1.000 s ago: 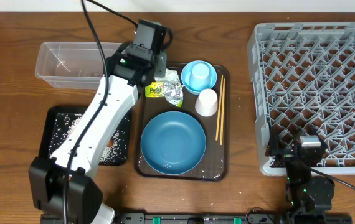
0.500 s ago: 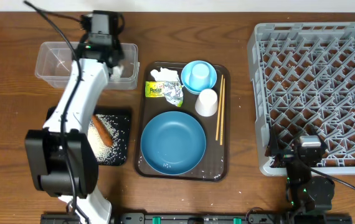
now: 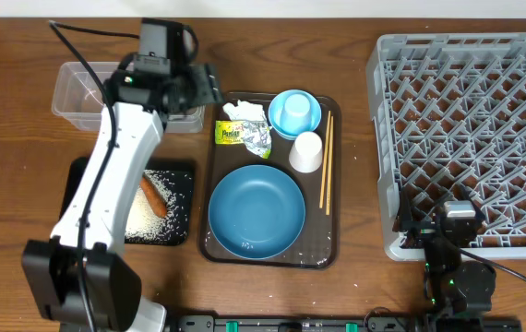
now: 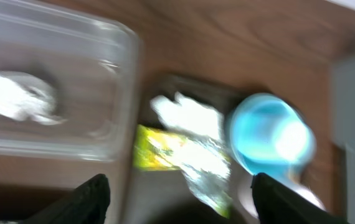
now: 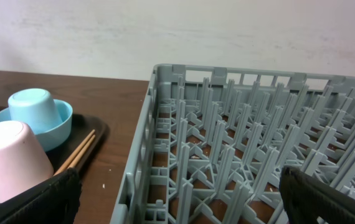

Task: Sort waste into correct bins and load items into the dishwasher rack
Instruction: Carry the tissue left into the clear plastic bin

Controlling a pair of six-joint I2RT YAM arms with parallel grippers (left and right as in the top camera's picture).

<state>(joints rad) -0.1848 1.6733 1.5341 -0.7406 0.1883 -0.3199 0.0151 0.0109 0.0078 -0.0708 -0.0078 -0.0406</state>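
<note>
My left gripper (image 3: 195,89) hangs open and empty over the right end of the clear tub (image 3: 83,90); its dark fingers (image 4: 94,198) stand wide apart. A crumpled white tissue (image 4: 17,102) lies inside the tub (image 4: 103,81). The green-yellow foil wrapper (image 3: 245,135) with a white crumpled piece (image 3: 242,112) lies on the brown serving tray (image 3: 332,235). Rice and the orange carrot (image 3: 152,195) lie in the black tray (image 3: 180,235). Blue plate (image 3: 256,210), light-blue bowl (image 3: 295,113), white cup (image 3: 306,151) and chopsticks (image 3: 326,162) rest on the serving tray. My right gripper (image 5: 180,205) is open at the grey rack's (image 3: 471,138) front-left corner.
A small light-blue cup (image 5: 34,106) stands upside down inside the bowl (image 5: 62,124). A few rice grains dot the wooden table (image 3: 23,166) around the black tray. The rack fills the right side of the table.
The left gripper swung from the serving tray to the clear tub and opened, leaving tissue in the tub. It has since shifted slightly right. The right arm has not moved.
</note>
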